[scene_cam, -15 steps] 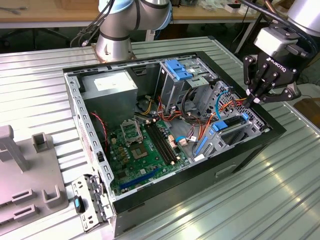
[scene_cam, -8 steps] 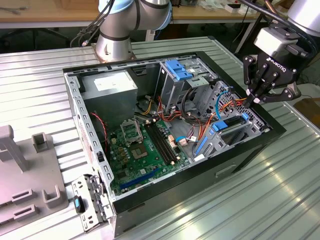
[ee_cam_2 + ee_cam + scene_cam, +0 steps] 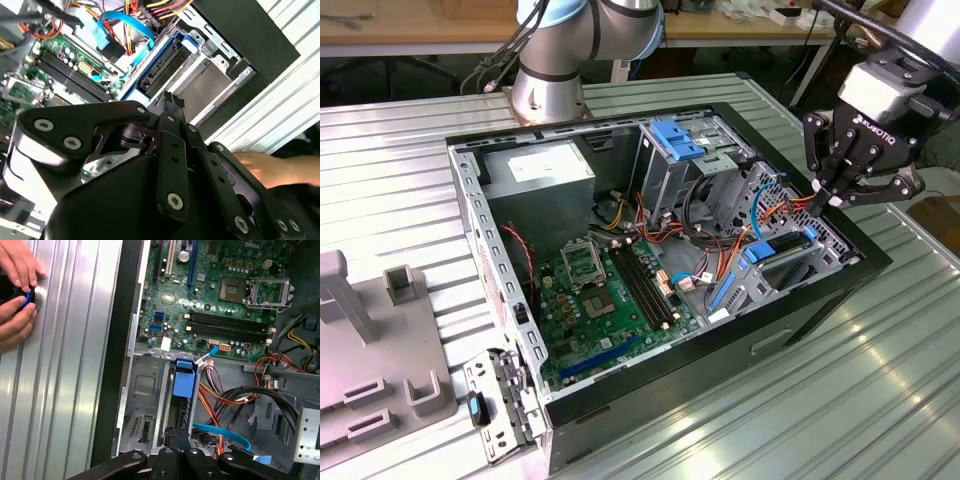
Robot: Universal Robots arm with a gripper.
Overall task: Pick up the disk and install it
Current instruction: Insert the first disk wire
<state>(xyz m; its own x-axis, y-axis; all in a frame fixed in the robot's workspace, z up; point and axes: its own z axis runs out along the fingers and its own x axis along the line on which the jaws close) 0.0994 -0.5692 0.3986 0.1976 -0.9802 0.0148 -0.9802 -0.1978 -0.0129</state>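
Observation:
The disk (image 3: 782, 247) stands on edge in the drive cage at the near-right corner of the open computer case (image 3: 840, 285), its blue rails showing along the top. In both wrist views the disk (image 3: 161, 61) (image 3: 176, 412) reads as a dark slab between blue rails inside the metal bay. My gripper (image 3: 824, 197) hangs just above and to the exterior view's right of the cage, fingers closed together with nothing between them. The gripper's (image 3: 169, 101) tips meet right over the bay. The gripper (image 3: 178, 439) tips end at the disk's far end.
A grey power-supply box (image 3: 545, 172) and the green motherboard (image 3: 610, 290) fill the case, with orange and blue cables (image 3: 760, 215) next to the cage. A person's hands (image 3: 15, 287) rest on the ribbed metal table (image 3: 880, 380) beside the case. A grey fixture (image 3: 370, 340) stands at the left.

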